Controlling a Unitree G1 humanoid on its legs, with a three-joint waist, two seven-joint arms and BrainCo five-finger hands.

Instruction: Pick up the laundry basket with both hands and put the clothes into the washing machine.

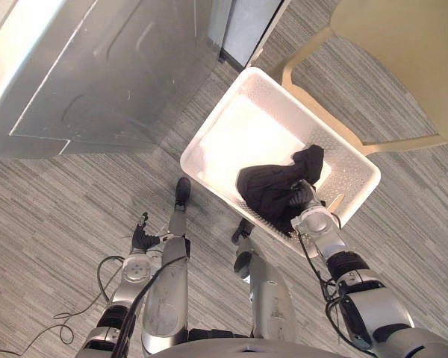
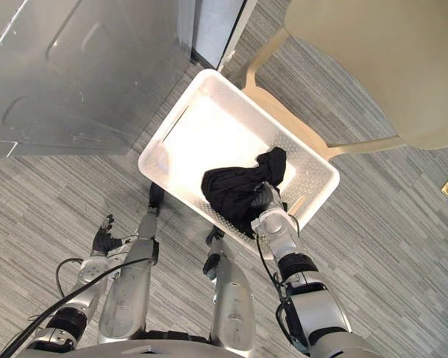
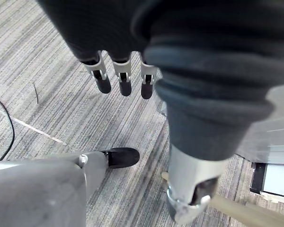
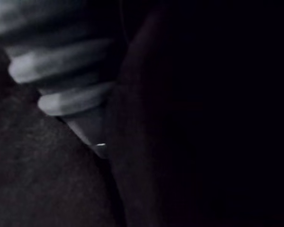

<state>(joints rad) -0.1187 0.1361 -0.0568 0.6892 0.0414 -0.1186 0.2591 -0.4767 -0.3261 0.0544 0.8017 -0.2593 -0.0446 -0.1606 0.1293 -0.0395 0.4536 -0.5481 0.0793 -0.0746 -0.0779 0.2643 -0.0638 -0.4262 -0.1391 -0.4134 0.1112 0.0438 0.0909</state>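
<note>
Reaching into basket [image 1: 345, 170] at its near edge, right hand [image 1: 306, 200] lies buried in black clothes [image 1: 269, 186], grip unreadable; left hand [image 1: 140, 240] hangs slack-fingered, well apart.

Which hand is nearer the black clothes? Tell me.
Right. The right hand is in the basket, pushed into the black clothes; the left hand hangs over the carpet, outside the basket and apart from it.
</note>
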